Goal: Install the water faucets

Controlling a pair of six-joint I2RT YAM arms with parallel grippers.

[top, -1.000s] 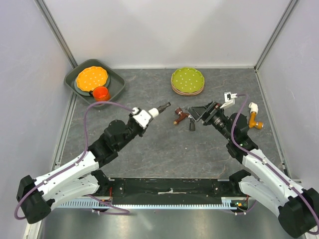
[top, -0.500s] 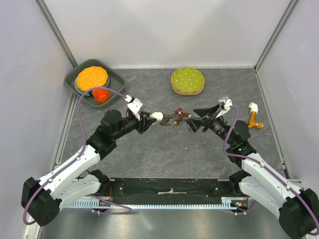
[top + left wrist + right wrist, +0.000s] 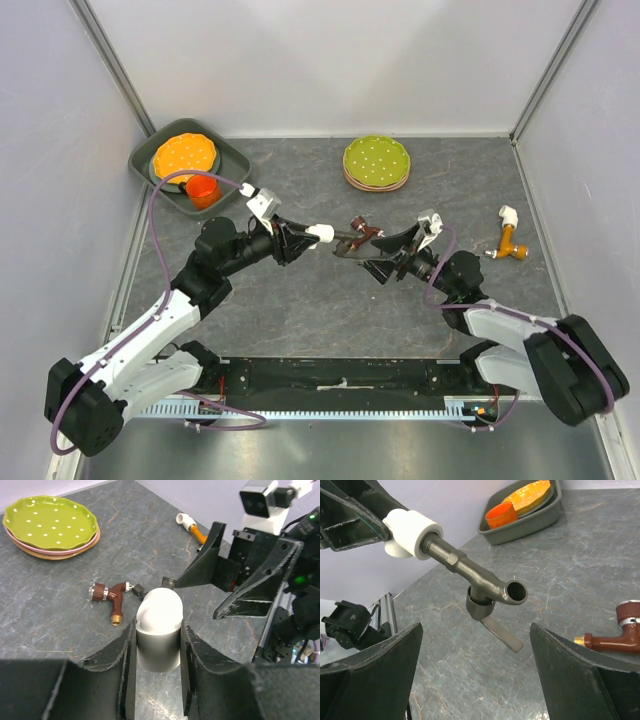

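Observation:
My left gripper (image 3: 303,236) is shut on a white elbow fitting (image 3: 320,234) with a dark grey bent tap (image 3: 346,241) screwed into it, held above the table. In the left wrist view the white fitting (image 3: 159,613) sits between the fingers (image 3: 125,655). My right gripper (image 3: 373,253) faces it, open. In the right wrist view the grey tap (image 3: 481,581) and its flat handle hang between the wide fingertips without touching them. A reddish-brown tap (image 3: 363,230) lies on the table just behind.
An orange tap with a white elbow (image 3: 510,240) lies at the right. Green dotted plates (image 3: 376,161) are stacked at the back. A grey tray (image 3: 232,168) at the back left holds an orange plate (image 3: 184,155) and an orange cup (image 3: 202,190).
My left arm has barely moved, turning the fitting and grey tap near the centre. The right gripper has moved left and lower to meet it, still open.

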